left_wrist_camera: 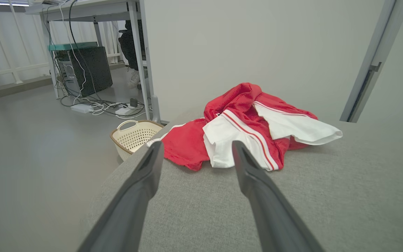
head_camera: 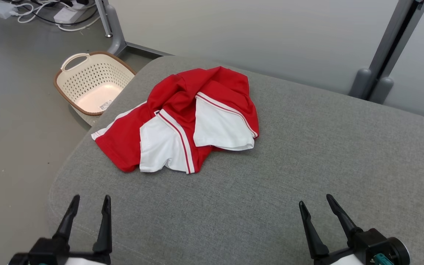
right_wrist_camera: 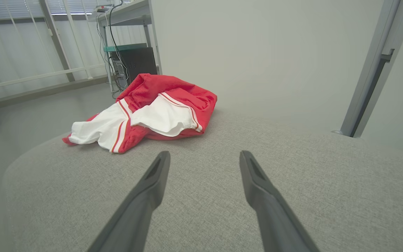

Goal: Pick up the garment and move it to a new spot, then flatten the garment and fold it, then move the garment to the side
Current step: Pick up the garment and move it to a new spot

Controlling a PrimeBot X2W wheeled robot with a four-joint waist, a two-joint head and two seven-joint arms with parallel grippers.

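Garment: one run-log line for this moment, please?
garment: crumpled on grey surface | left gripper: open, empty | right gripper: open, empty | pickup: pending

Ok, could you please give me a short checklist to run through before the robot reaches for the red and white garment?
1. The left claw is open and holds nothing: ok.
2. The right claw is open and holds nothing: ok.
3. The garment lies wholly on the grey surface: ok, though its left edge is close to the rim above the basket.
4. The garment is flat: not ok, it is crumpled, with parts folded over each other.
5. Nothing lies between the claws and the garment: ok.
6. There is bare surface for a new spot: ok, to the robot's right.
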